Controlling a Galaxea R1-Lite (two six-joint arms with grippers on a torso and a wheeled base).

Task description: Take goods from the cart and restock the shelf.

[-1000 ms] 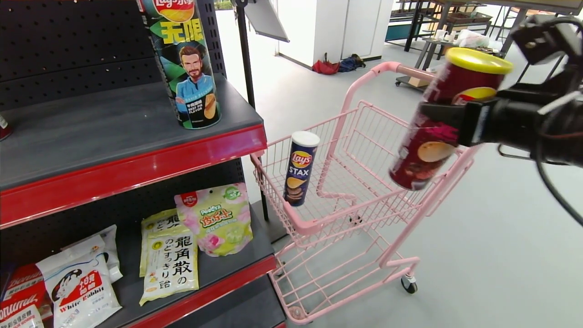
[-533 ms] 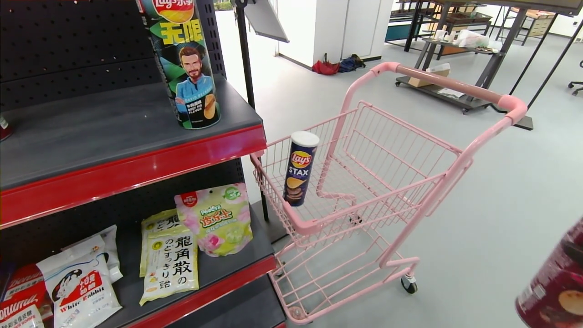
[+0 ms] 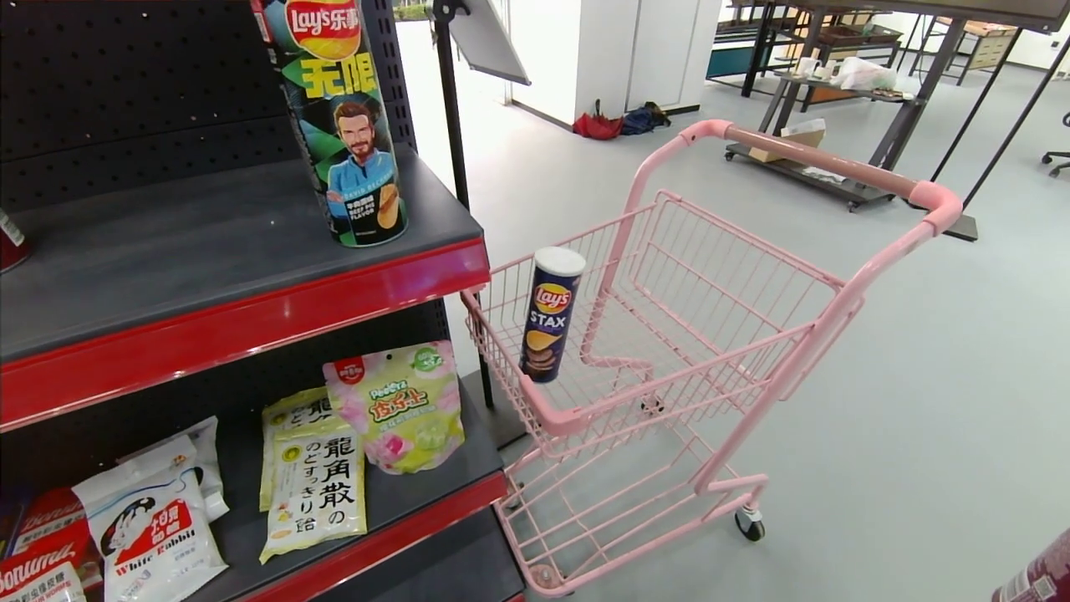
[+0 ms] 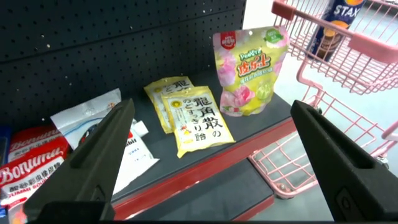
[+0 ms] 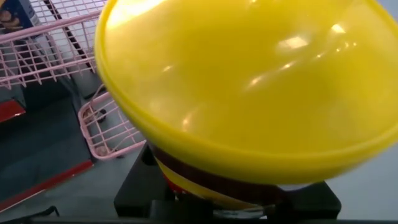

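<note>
Your red can [image 3: 1041, 577], clamped in the right gripper [image 5: 227, 202], now sits lower (bottom right corner); the left gripper [image 4: 211, 149] stands wide apart.

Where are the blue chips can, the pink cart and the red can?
blue chips can [image 3: 550, 318], head view, its label.
pink cart [image 3: 823, 159], head view, handle bar.
red can [image 5: 249, 81], right wrist view, yellow lid.

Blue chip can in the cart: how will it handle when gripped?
Tall and narrow, the blue chip can probably tips if nudged high. Its round tube would likely roll once down. It looks rigid and is likely light.
</note>
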